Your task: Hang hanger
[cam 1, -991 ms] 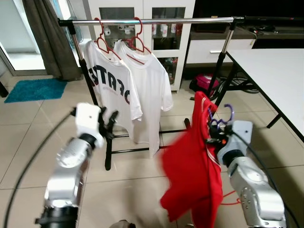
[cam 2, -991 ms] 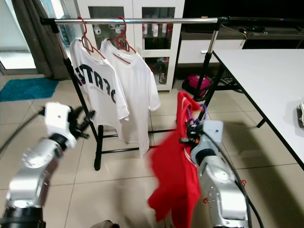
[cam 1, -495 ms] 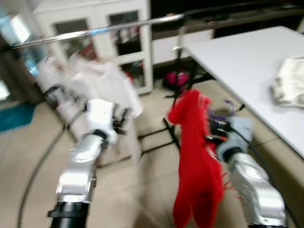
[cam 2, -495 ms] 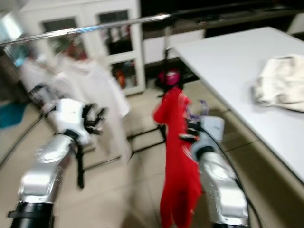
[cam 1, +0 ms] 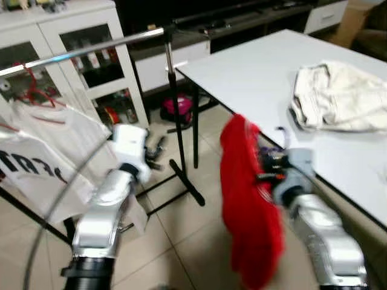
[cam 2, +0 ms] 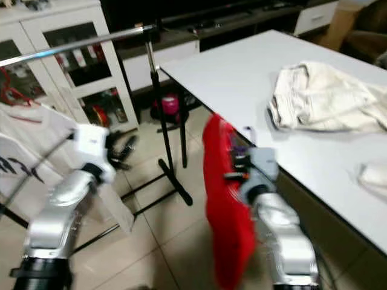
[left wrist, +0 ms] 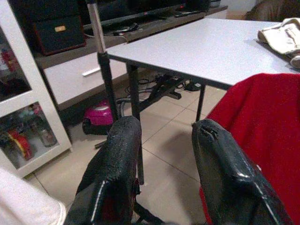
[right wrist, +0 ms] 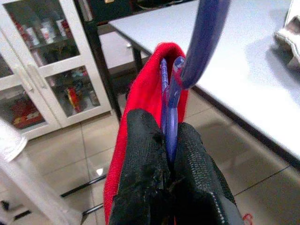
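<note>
A red shirt (cam 1: 247, 205) hangs on a purple hanger (right wrist: 200, 44), whose hook curves up above the cloth. My right gripper (right wrist: 168, 161) is shut on the hanger's neck and holds it in front of me, beside the white table. The chrome clothes rail (cam 1: 78, 53) runs off to the left, well above and left of the hanger. My left gripper (left wrist: 166, 129) is open with nothing between its fingers, raised near the rail's black upright post (cam 1: 181, 121).
Two white shirts (cam 1: 51, 148) hang on red hangers (cam 1: 33, 93) at the left end of the rail. The white table (cam 1: 266, 69) stretches along the right, with a cream garment (cam 1: 338, 96) on it. A white glass-door cabinet (cam 1: 91, 66) stands behind the rack.
The whole view has swung right: the rack now sits at the left and the table fills the right. The right gripper still holds the hanger with the red shirt.
</note>
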Available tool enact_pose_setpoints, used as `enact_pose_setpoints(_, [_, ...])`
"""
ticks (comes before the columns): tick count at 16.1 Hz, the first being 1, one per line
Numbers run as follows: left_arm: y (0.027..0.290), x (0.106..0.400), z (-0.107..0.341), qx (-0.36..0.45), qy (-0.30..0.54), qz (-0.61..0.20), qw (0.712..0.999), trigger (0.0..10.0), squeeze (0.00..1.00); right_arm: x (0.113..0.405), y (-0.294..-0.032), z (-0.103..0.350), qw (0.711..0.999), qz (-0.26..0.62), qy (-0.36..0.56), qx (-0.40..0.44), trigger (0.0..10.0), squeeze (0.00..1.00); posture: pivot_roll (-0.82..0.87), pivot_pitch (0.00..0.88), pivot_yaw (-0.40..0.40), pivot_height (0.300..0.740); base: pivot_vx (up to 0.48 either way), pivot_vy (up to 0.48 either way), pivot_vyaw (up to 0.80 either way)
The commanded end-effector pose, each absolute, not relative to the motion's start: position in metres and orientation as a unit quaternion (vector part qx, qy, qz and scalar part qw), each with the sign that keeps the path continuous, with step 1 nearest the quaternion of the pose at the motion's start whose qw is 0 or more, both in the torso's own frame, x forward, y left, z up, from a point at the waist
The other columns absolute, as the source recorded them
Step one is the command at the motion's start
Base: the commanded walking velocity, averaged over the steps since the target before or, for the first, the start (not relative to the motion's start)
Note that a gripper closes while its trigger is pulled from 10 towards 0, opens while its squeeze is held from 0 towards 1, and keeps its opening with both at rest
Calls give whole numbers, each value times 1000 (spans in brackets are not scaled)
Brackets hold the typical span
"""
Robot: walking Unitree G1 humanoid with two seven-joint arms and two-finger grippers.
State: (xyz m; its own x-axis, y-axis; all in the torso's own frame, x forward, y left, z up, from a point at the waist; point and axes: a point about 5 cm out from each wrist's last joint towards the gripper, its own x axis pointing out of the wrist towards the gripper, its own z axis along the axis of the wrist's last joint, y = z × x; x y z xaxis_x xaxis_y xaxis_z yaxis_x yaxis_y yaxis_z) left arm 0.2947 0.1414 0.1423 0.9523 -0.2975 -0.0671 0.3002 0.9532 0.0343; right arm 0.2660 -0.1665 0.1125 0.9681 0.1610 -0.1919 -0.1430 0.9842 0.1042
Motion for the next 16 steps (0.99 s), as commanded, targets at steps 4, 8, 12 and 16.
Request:
enact_pose_setpoints(4, [155,294,144,29,30,-127,991,10000,0,269,-153,128,991,103,67,49,10000,0,-162,0,55,710,375,0,0])
enact_pose_setpoints(8, [155,294,144,29,30,-127,991,10000,0,269,-153,128,991,103,67,49,10000,0,-162,0,55,710,375,0,0])
enact_pose_setpoints(12, [155,294,144,29,30,-127,991,10000,0,269,-153,128,991,103,67,49,10000,0,-162,0,55,710,375,0,0])
enact_pose_setpoints(16, [157,287,147,33,27,-116,992,10000,0,271,-141,128,986,154,68,18,10000,0,-104,0,-8,710,377,0,200])
